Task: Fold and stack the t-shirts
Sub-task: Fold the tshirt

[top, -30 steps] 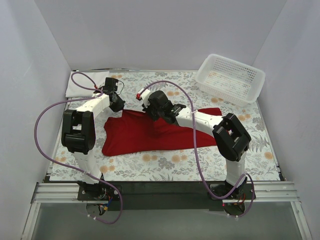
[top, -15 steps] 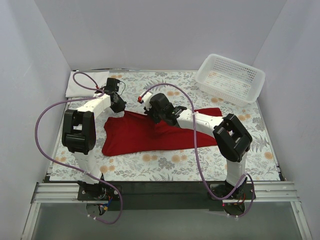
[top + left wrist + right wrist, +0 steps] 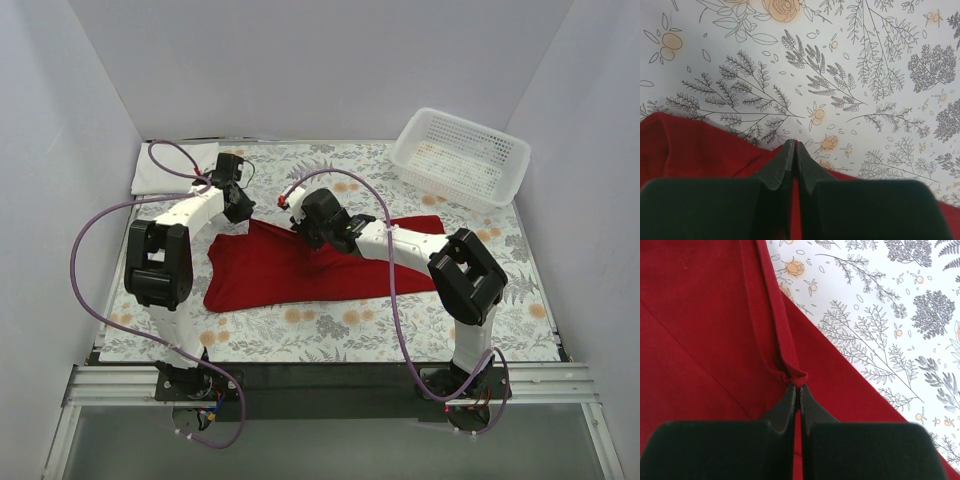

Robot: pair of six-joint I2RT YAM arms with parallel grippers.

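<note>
Seen from above, a table point(image 3: 330, 340) with a white cover printed with grey leaves and orange flowers. In the middle, held up at its far edge by both grippers, a deep red t-shirt point(image 3: 270, 275), stretched from left to right, about as broad at the left as at the right end. At the far left corner, a white t-shirt point(image 3: 160, 172), folded flat. At the far right corner, a white mesh basket point(image 3: 445, 185), turned at an angle to the table edges and apart from the red cloth. Along the near edge, a metal rail point(image 3: 330, 385).
</note>
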